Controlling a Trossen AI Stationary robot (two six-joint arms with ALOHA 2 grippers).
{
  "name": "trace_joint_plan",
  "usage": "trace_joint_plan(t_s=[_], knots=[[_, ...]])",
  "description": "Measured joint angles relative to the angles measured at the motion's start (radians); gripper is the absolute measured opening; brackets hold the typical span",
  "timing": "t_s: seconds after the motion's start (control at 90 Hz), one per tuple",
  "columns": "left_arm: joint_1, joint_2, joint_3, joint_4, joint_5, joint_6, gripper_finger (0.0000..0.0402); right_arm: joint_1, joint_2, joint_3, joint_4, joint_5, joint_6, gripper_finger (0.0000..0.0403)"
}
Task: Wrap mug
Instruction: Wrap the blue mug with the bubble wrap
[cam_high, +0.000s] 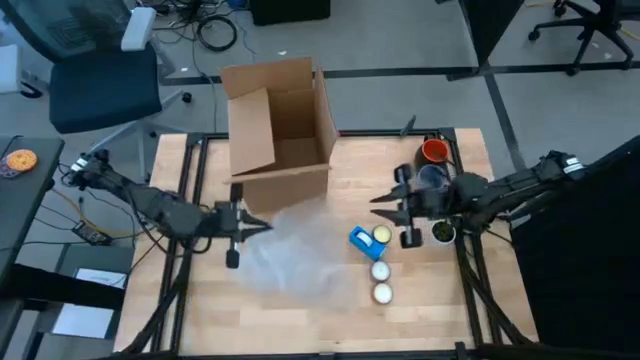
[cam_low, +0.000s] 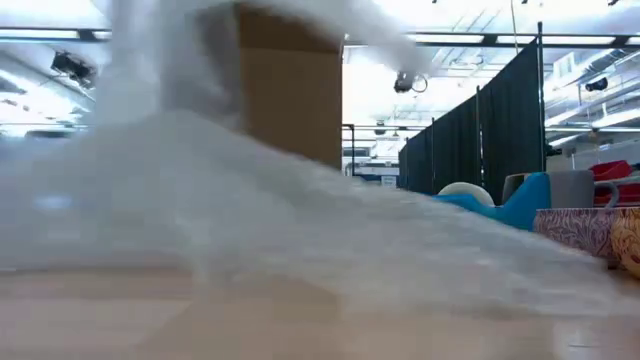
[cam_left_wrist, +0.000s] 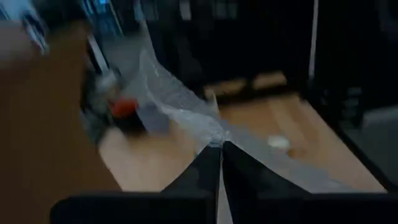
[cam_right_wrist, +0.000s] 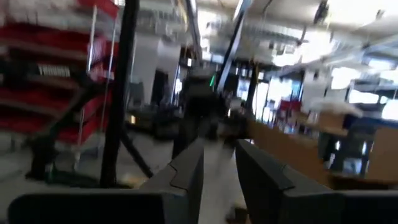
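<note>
Mugs stand in a cluster at the desk's right side, and the grey mug (cam_high: 433, 178) among them sits just beside the right pincer, with an orange mug (cam_high: 434, 151) farther back.

Going left to right in the high view: the left arm reaches in from the left edge, and the left pincer (cam_high: 262, 226) is clamped on the far-left edge of the bubble wrap (cam_high: 300, 250). The left wrist view confirms it, with the two fingers pressed together and the sheet rising from between their tips. Behind it, at the far middle of the desk (cam_high: 470, 310), stands an open cardboard box (cam_high: 278, 125). The wrap lies spread and crumpled across the middle of the desk, running rightward to a blue item (cam_high: 362, 241) and two white round lids (cam_high: 381, 281) on the near side.

Right of these, the right pincer (cam_high: 385, 205) hangs with its fingers apart and nothing between them, pointing left toward the wrap. A small dark cup (cam_high: 442, 232) sits by its wrist.

The move ahead likely turns on this: the mugs lie to the right of the sheet, well apart from the left pincer, so the right arm is plainly the nearer one to bring a mug leftward onto the wrap. Which mug is meant cannot be told.
</note>
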Motion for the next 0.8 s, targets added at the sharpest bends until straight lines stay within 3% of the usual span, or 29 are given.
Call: trace_joint_plan(t_s=[0.2, 0.433, 0.8], knots=[[0.000, 0.000, -0.003, 0.024, -0.005, 0.060, 0.0000, -0.010, 0.151, 0.134, -0.107, 0.159, 0.117, 0.0072], [0.000, 0.001, -0.035, 0.026, -0.028, 0.057, 0.0000, 0.041, 0.158, 0.244, -0.290, 0.187, 0.226, 0.0099], [-0.001, 0.008, -0.035, 0.052, -0.028, 0.057, 0.0000, 0.041, 0.165, 0.259, -0.606, 0.187, 0.648, 0.0185]])
